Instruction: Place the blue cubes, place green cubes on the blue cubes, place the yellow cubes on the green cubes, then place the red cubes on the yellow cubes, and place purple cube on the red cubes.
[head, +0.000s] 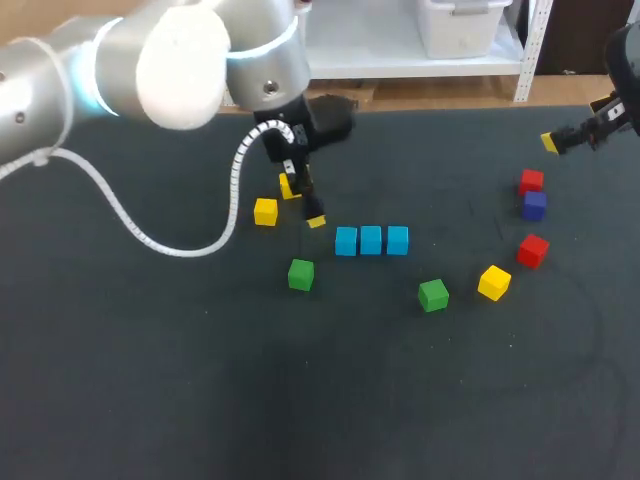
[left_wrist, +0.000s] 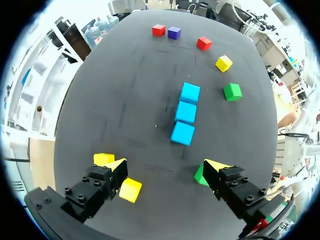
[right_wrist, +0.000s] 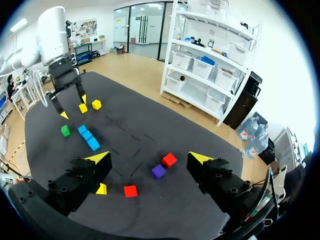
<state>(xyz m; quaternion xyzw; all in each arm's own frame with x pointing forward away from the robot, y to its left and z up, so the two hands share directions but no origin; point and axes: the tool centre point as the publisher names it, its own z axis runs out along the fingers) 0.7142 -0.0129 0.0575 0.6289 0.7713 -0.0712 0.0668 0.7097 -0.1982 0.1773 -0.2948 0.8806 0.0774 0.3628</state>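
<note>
Three blue cubes (head: 371, 240) (left_wrist: 185, 112) lie close together in a row at mid-table. My left gripper (head: 301, 203) (left_wrist: 165, 167) hangs open just left of that row with nothing between its fingers. Beside one finger lies a yellow cube (head: 265, 211) (left_wrist: 130, 190), and a second yellow cube (left_wrist: 103, 159) sits partly hidden behind that finger. By the other finger is a green cube (head: 301, 274) (left_wrist: 200, 175). Right of the row lie a green cube (head: 433, 295), a yellow cube (head: 494, 282), two red cubes (head: 531, 181) (head: 533, 250) and a purple cube (head: 535, 205) (right_wrist: 158, 171). My right gripper (head: 556, 140) (right_wrist: 149, 157) is open and empty at the far right.
The dark table (head: 150, 380) has bare room across its whole front half and at the far middle. The left arm's white cable (head: 150, 240) loops down over the table's left side.
</note>
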